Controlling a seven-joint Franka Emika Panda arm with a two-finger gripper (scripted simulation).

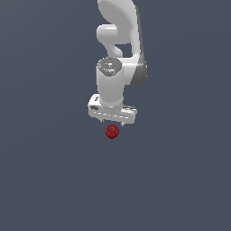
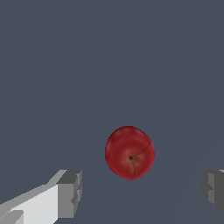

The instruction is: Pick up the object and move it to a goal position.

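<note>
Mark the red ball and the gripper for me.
red ball [image 2: 130, 152]: wrist view, middle of its rounded surface, at the dimple.
gripper [image 2: 140, 192]: wrist view, open gap midway between the two fingertips.

We see flat, even, dimmish render light, no cast shadows, soft sheen on the red ball [image 2: 130, 152], edges pixelated, nothing blurred.

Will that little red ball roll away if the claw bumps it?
Probably: the red ball looks round and smooth, so a nudge could set it rolling. It appears firm, not squashy. The gripper stands open much wider than it, so closing off-centre might push it aside.
</note>
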